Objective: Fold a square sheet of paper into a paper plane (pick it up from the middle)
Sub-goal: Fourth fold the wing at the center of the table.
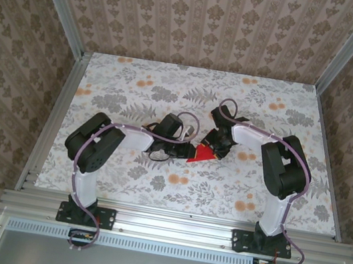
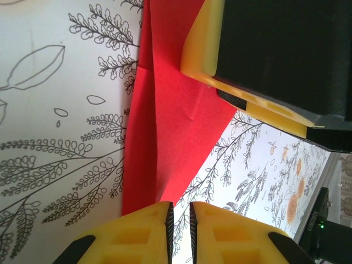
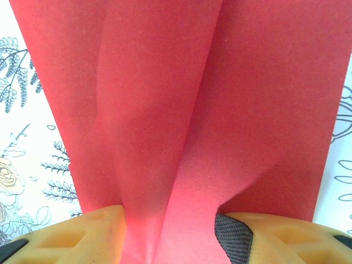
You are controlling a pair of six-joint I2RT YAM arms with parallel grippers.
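Patterned walls (image 1: 196, 13) on 3 sides, metal frame (image 1: 168, 224) along the near edge. Table (image 1: 171, 84) has a floral cover, grey leaves and orange blooms. My left arm (image 1: 95, 149) is bent and reaches right toward centre. My right arm (image 1: 284, 167) is bent and reaches left toward centre. Both meet over the middle of the table.

The paper (image 1: 204, 154) is red, 1 piece, mid-table, right where my arms meet. From above only a small angular red wedge shows; the rest is under my arms. In the left wrist view the paper (image 2: 170, 126) is a long creased shape narrowing to a point toward my own fingers, with 1 crease running along it. In the right wrist view the paper (image 3: 181, 99) is raised into a ridge, long folds converging down into my jaws.

My right gripper (image 3: 170, 234): jaws partly apart, pinching the bunched ridge of paper, yellow fingers (image 3: 82, 236) touching it on both sides. In the left wrist view it sits over the far end of the paper, yellow finger against the red.

My left gripper (image 2: 181, 225): jaws nearly pressed together, just a thin slit between them. The paper's point runs up to 1 fingertip (image 2: 132, 236). No paper sits in the slit.
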